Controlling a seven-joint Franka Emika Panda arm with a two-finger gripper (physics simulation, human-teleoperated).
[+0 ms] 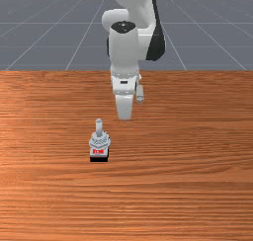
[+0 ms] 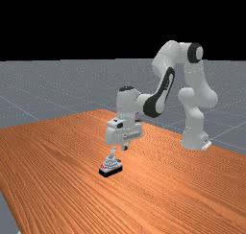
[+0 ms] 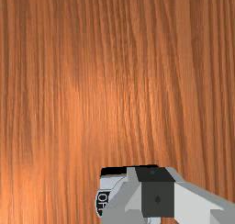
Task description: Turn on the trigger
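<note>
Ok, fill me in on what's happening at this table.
A robot arm is at work on turning on a small grey switch with a black base. Its hand hangs over the table, close to the switch. The lever sticks up, and in the front view the hand is apart from it.

The trigger [image 1: 99,145] sat on the table [image 1: 188,195], left of the middle in the front view, its base [image 1: 99,159] under the body and its lever [image 1: 99,127] rising from the top. The gripper [image 1: 124,115] hung above the table, to the front view's right of the trigger and farther back. In the far view, the arm's foot [image 2: 194,141] stood well to the right, by the table's edge, the trigger nearer and left.
</note>
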